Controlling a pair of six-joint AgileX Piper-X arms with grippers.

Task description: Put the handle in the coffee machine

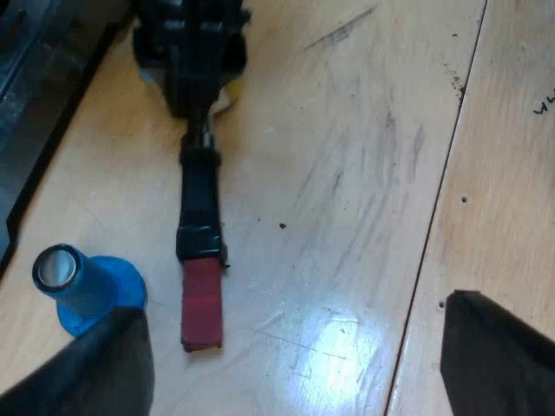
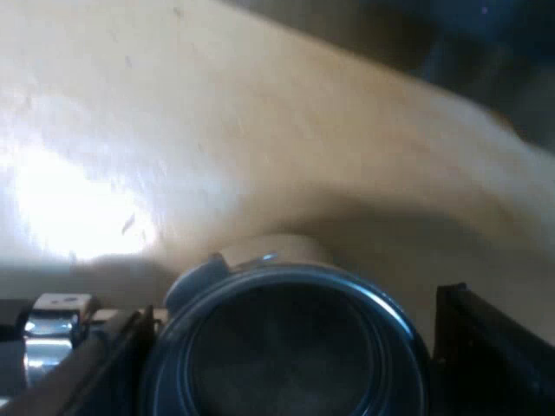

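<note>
The metal holder lies flat on the wooden table (image 1: 364, 173), its dark handle (image 1: 199, 195) ending in red (image 1: 201, 303). My right gripper (image 1: 191, 43) is down over the holder's round end. In the right wrist view the round metal basket (image 2: 286, 347) sits between the fingers of my right gripper (image 2: 290, 355), and a thin strip of table shows between the basket's rim and one finger (image 2: 494, 347). My left gripper (image 1: 295, 364) hangs open above the red end, with nothing between its fingers. One left finger (image 1: 87, 373) is close to the blue tamper (image 1: 91, 290).
The blue tamper stands upright on the table beside the red end of the handle. A dark edge of the espresso machine (image 1: 39, 104) runs along the table near the holder's round end. A seam (image 1: 434, 217) splits the tabletop boards.
</note>
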